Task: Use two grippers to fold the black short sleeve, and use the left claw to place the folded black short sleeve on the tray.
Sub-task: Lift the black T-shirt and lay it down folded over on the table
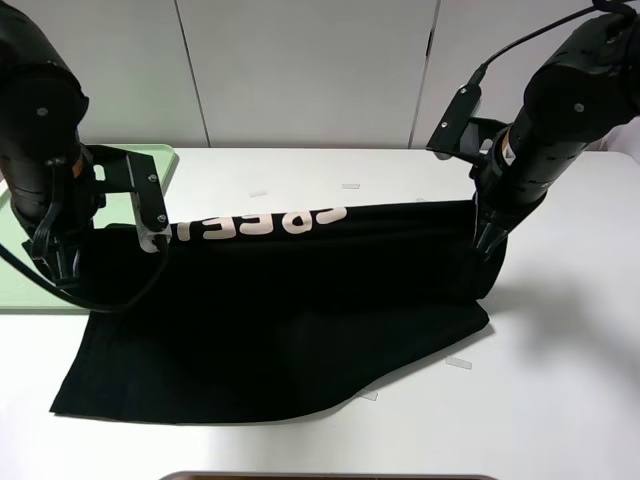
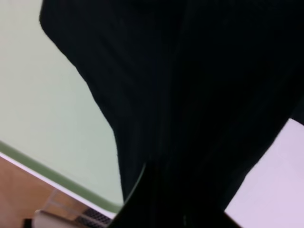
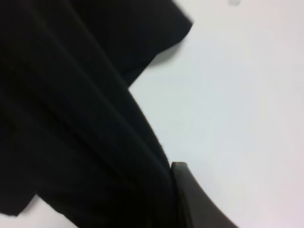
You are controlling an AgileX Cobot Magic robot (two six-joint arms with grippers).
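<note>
Over the table (image 1: 570, 400), the T-shirt (image 1: 280, 320), judged soft and light, is pinched at both raised ends by the closed left gripper (image 1: 58, 262) and right gripper (image 1: 486, 238).

Overhead cam sits up high out front, tilted down at the white table (image 1: 560, 400) and facing the back wall (image 1: 300, 70), far enough back to catch most of the tabletop. Both wrist cams are jammed right up against the black short sleeve (image 1: 280, 330), pretty blurry. The left one shares the tray (image 1: 20, 295) with the overhead. The right one shares just shirt and table.
</note>
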